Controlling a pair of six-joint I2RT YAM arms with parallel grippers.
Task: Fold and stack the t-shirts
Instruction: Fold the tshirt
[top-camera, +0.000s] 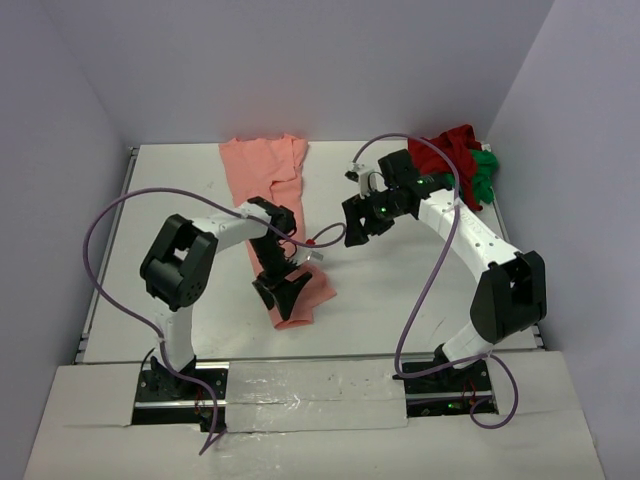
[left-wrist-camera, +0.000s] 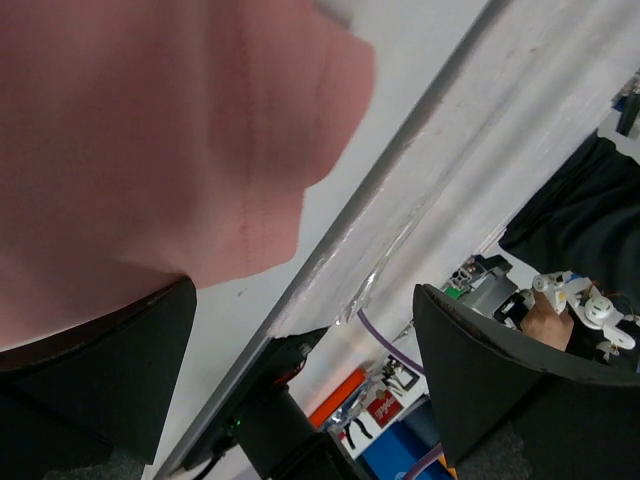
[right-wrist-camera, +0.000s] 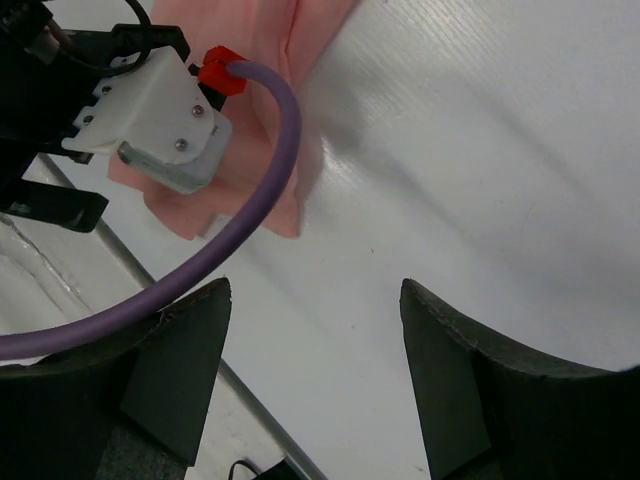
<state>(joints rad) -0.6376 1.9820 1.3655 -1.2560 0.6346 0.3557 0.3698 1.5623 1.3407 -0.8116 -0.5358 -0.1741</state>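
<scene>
Left gripper (top-camera: 283, 292): jaws spread wide, nothing clamped. It hangs over the near end of the salmon-pink cloth t-shirt (top-camera: 262, 165). In the left wrist view the pink cloth sits right by one finger (left-wrist-camera: 100, 370), and I can't tell if it touches.

The pink shirt lies as a long narrow strip on the white counter (top-camera: 400, 300). It runs from far centre to near centre, and the near end is bunched.

Right gripper (top-camera: 355, 228): jaws well apart and empty, over bare counter just right of the pink strip (the left arm's purple cable (right-wrist-camera: 250, 200) crosses its wrist view).

The dark red cloth t-shirt (top-camera: 452, 148) and the bright green cloth t-shirt (top-camera: 484, 172) are crumpled together in the far right corner. They touch, with green on red's right side, and both are well apart from the pink one.
</scene>
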